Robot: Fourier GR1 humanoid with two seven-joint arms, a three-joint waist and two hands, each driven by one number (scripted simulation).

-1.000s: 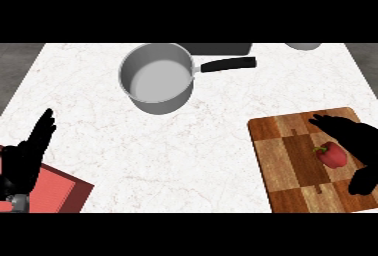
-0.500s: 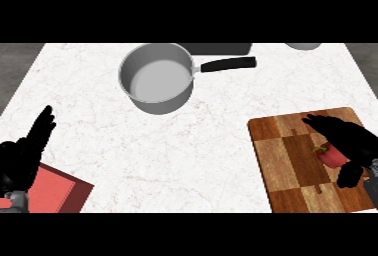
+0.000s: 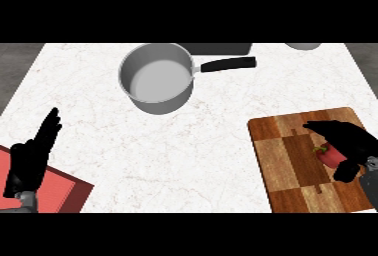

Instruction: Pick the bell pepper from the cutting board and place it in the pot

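Note:
A red bell pepper lies on the wooden cutting board at the right of the counter. My right hand sits over it, fingers slightly bent across its top and thumb below it, hiding most of the pepper. The grey pot with a black handle stands at the far middle of the counter, well to the left of the board. My left hand rests open at the lower left, fingers pointing up.
A red flat object lies at the lower left corner under my left forearm. A dark slab sits behind the pot, and a grey round object shows at the far right edge.
My right hand has drawn in toward the pepper and its fingers have begun to bend over it. The pepper stays on the board. The left hand has barely moved.

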